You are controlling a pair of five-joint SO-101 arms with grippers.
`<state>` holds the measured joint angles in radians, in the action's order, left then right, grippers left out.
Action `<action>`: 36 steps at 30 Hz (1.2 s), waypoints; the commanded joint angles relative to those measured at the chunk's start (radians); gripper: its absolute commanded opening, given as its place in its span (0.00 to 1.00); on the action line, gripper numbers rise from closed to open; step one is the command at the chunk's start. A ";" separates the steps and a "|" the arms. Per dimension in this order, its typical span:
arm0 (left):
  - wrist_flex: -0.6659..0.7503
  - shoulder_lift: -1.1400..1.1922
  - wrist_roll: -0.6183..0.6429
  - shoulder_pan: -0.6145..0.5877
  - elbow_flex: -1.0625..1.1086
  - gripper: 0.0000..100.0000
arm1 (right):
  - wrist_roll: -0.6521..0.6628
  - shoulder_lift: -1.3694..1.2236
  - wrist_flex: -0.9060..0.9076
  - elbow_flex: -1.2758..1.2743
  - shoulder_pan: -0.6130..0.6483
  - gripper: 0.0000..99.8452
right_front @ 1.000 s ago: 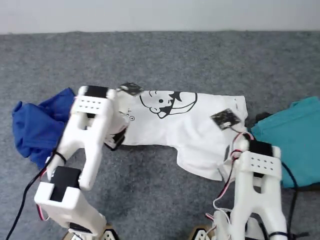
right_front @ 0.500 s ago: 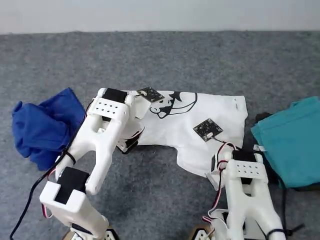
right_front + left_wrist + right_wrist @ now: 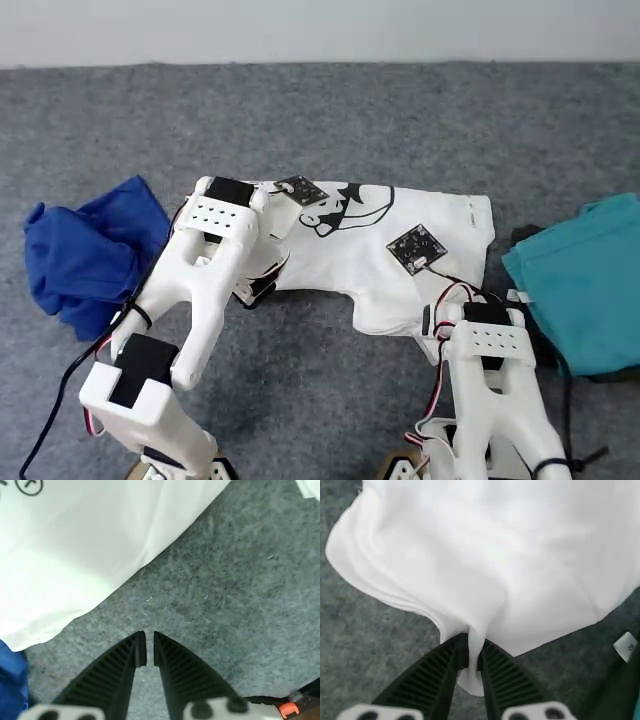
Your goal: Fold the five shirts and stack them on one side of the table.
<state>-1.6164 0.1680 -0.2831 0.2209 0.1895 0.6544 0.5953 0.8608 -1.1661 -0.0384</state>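
Fabric from the near edge of the white shirt [image 3: 495, 555] is clamped between the fingers of the right gripper [image 3: 470, 666], and a gathered fold is seen running up from the closed tips. The left gripper [image 3: 146, 647] is held over bare grey felt [image 3: 330, 120], just beside the shirt's other near corner but apart from it. Its jaws are brought together to a thin slit with nothing between them.

The white shirt [image 3: 370, 260] is laid out across the middle of the table, mostly flat. A black cartoon drawing [image 3: 340, 205] is printed near its far edge. The near edge is bunched and layered where it is gripped, and soft creases are spread from that spot.

Three shirts can be counted. One white shirt is placed in the centre. One blue shirt [image 3: 85, 255] is crumpled in a heap at the left side of the table, close to the white one's corner. One teal shirt [image 3: 590, 280] is set at the right side, near the right arm [image 3: 490, 350]. A dark edge [image 3: 520, 236] is seen beside the teal shirt, but what it belongs to cannot be told. Two arms are counted, with the left arm [image 3: 200, 290] stretched toward the white shirt's left end.
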 commanded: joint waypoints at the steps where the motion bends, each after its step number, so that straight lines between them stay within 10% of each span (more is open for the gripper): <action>1: -0.009 -0.018 0.009 0.009 -0.001 0.03 | 0.008 0.027 -0.016 0.005 0.008 0.01; 36: -0.051 -0.018 0.008 0.012 0.001 0.03 | -0.252 -0.367 -0.154 0.411 0.051 0.01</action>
<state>-1.6533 0.1680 -0.2831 0.2209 0.1895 0.4135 0.3099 0.7304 -0.8608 0.0092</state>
